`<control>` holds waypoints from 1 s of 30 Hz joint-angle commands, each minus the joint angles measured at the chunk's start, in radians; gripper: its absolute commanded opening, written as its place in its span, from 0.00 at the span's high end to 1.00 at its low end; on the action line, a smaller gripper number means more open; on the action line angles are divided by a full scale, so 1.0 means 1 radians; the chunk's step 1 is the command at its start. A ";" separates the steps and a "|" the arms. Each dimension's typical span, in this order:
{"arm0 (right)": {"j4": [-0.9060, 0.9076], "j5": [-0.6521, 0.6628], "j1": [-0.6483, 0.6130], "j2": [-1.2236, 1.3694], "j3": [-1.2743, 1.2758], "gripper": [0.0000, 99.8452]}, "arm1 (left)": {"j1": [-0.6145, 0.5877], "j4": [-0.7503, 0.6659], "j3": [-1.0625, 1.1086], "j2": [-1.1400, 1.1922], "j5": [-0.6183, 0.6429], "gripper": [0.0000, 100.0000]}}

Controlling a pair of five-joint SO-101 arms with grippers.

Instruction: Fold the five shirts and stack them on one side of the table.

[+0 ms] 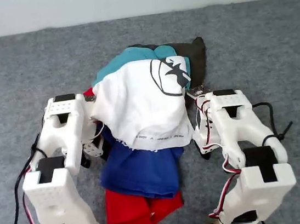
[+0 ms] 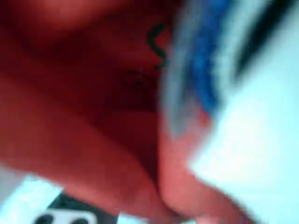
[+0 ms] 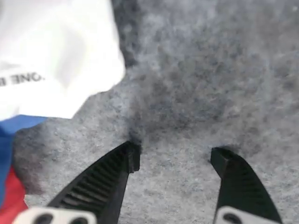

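right gripper (image 3: pixel 176 156) is partly open just beside the white shirt (image 1: pixel 144 107), left gripper can't tell, so I'd pinch only that shirt's hem and lift slowly.

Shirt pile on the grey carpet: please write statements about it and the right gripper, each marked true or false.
1. The white fabric shirt with a black print lies on top of the other shirts. True.
2. The red fabric shirt lies apart, neatly folded. False: it is crumpled, partly under the blue fabric shirt.
3. The right gripper is open over bare grey carpet. True.
4. The teal fabric shirt lies nearest the arms' bases. False: the red one does.
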 commanded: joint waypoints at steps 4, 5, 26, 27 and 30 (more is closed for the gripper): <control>-0.005 -0.014 0.041 0.021 0.060 0.70 | 0.014 0.115 -0.239 -0.334 0.018 0.68; 0.010 -0.012 0.042 0.021 0.063 0.70 | 0.014 0.115 -0.239 -0.377 0.018 0.68; 0.492 0.101 0.085 -0.656 -0.522 0.69 | 0.026 0.061 -0.154 -0.605 0.023 0.68; 0.493 0.106 0.085 -0.687 -0.506 0.69 | 0.026 0.029 -0.137 -0.605 0.031 0.68; 0.522 0.178 0.085 -0.757 -0.440 0.63 | 0.026 -0.100 -0.056 -0.605 0.087 0.68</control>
